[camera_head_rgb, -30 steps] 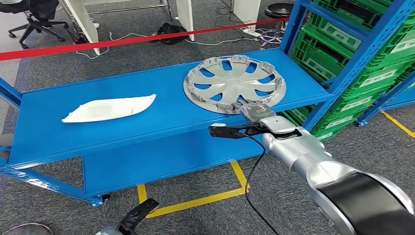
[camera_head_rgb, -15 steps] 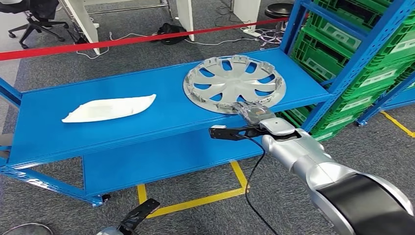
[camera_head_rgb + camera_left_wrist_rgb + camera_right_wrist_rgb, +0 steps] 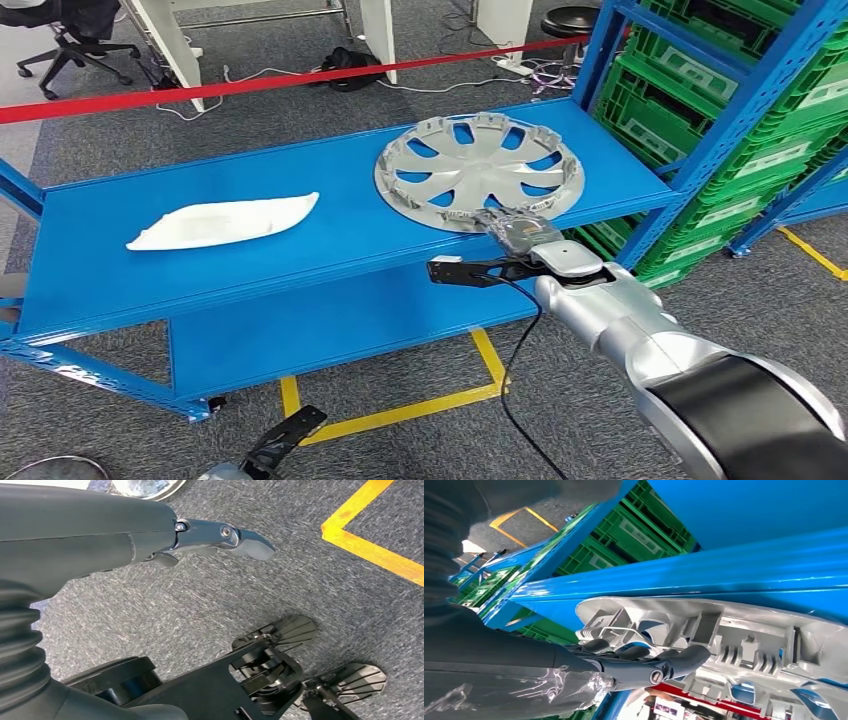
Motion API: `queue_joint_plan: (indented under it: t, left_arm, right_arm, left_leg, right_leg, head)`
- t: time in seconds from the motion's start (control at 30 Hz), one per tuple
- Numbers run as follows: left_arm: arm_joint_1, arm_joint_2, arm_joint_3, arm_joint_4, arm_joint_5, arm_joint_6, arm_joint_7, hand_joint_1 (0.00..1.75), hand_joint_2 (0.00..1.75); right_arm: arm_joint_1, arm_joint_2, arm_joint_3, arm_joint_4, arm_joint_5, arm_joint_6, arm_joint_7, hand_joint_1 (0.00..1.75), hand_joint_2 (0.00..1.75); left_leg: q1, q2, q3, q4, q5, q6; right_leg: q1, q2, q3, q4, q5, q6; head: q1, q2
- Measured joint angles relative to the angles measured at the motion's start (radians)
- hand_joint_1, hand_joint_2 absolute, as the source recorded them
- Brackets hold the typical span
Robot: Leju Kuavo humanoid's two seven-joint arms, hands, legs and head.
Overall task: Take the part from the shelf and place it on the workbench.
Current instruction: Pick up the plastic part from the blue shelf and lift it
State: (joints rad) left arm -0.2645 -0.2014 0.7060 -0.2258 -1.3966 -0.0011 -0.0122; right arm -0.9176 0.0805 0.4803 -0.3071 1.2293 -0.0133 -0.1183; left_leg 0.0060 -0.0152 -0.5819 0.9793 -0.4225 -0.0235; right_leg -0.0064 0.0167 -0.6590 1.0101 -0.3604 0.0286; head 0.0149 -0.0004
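One silver arm reaches up from lower right, its right hand (image 3: pixel 520 232) with fingers (image 3: pixel 639 655) grasping the hubcap's (image 3: pixel 478 170) near rim on the blue shelf (image 3: pixel 200 270), right of centre.

No text, brand or number can be read anywhere. The green crates (image 3: pixel 700 110) on the blue rack (image 3: pixel 745 120) carry pale label panels (image 3: pixel 775 160), but whatever is printed on them is too small and blurred to read.
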Motion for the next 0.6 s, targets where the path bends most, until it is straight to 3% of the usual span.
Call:
queue_joint_plan:
  t: [0.03,0.6]
  left_arm:
    - [0.0,0.0,0.0,0.0,0.0,0.0,0.0,0.0,1.75]
    - [0.0,0.0,0.0,0.0,0.0,0.002,0.0,0.0,1.75]
  right_arm:
    - [0.0,0.0,0.0,0.0,0.001,0.005,0.0,1.75,1.75]
    - [-0.025,0.0,0.0,-0.001,0.009,0.01,0.0,1.74,1.75]
  left_leg:
    - [0.0,0.0,0.0,0.0,0.0,0.0]
    - [0.0,0.0,0.001,0.0,0.0,0.0]
  right_leg:
    - [0.0,0.0,0.0,0.0,0.0,0.0]
    - [0.0,0.0,0.001,0.0,0.0,0.0]
  head:
    - [0.0,0.0]
    - [0.0,0.0]
